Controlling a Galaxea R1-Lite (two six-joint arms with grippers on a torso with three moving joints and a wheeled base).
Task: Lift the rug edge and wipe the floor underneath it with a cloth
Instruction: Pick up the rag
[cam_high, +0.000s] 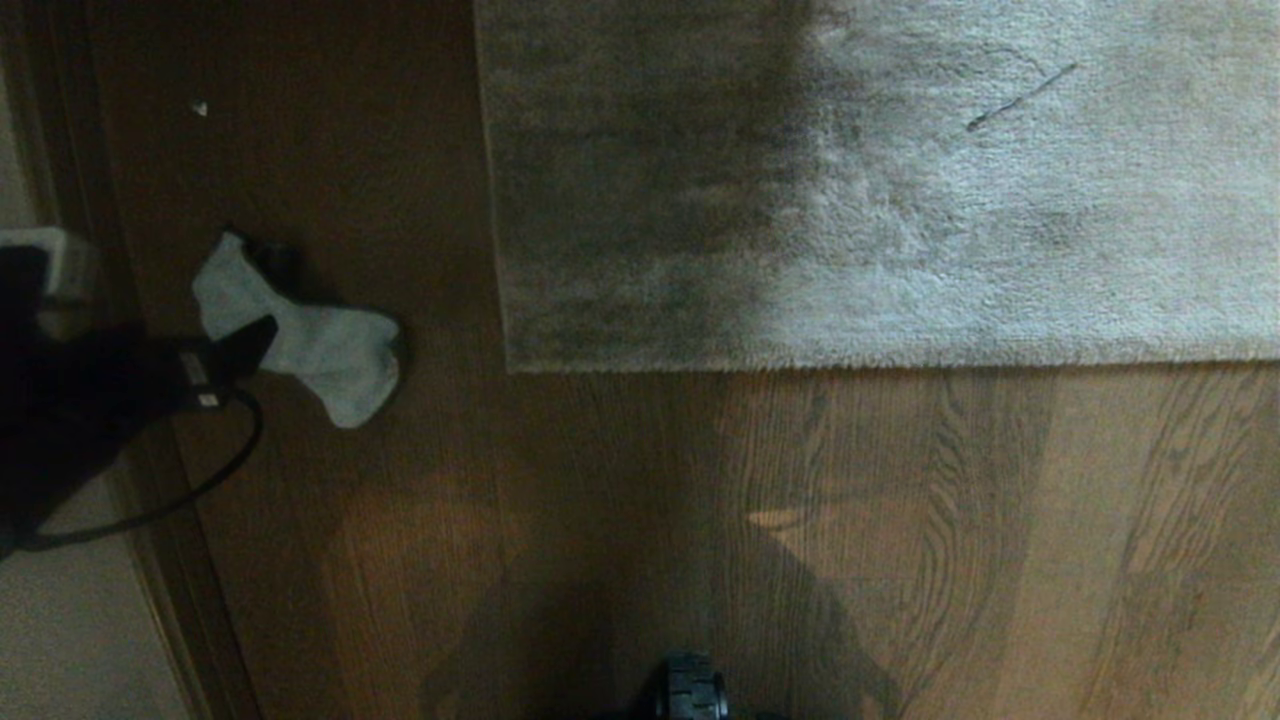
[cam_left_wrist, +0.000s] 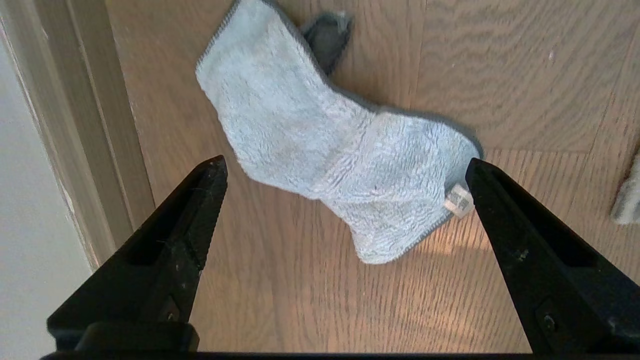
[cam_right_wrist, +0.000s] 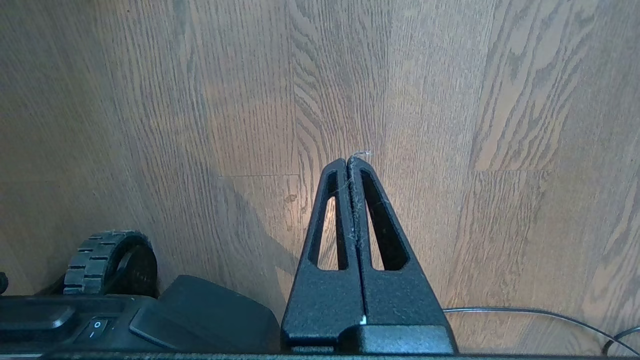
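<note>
The pale grey-green cloth (cam_high: 310, 345) lies crumpled on the brown wood floor (cam_high: 800, 520), left of the rug's square corner (cam_high: 512, 366). The rug edge (cam_high: 850, 362) lies flat on the floor and runs straight to the right. My left gripper (cam_left_wrist: 346, 161) hangs open just above the cloth (cam_left_wrist: 320, 125). Its fingers straddle the cloth's near end, one fingertip (cam_left_wrist: 475, 167) beside the white tag (cam_left_wrist: 460, 200). My right gripper (cam_right_wrist: 348, 160) is shut on nothing, low over bare floor by the robot's base.
A pale door frame strip (cam_left_wrist: 85, 125) runs along the floor left of the cloth. A black cable (cam_high: 200, 480) loops from the left arm. The base's wheel (cam_right_wrist: 107, 260) and a thin cable (cam_right_wrist: 525, 312) lie near the right gripper.
</note>
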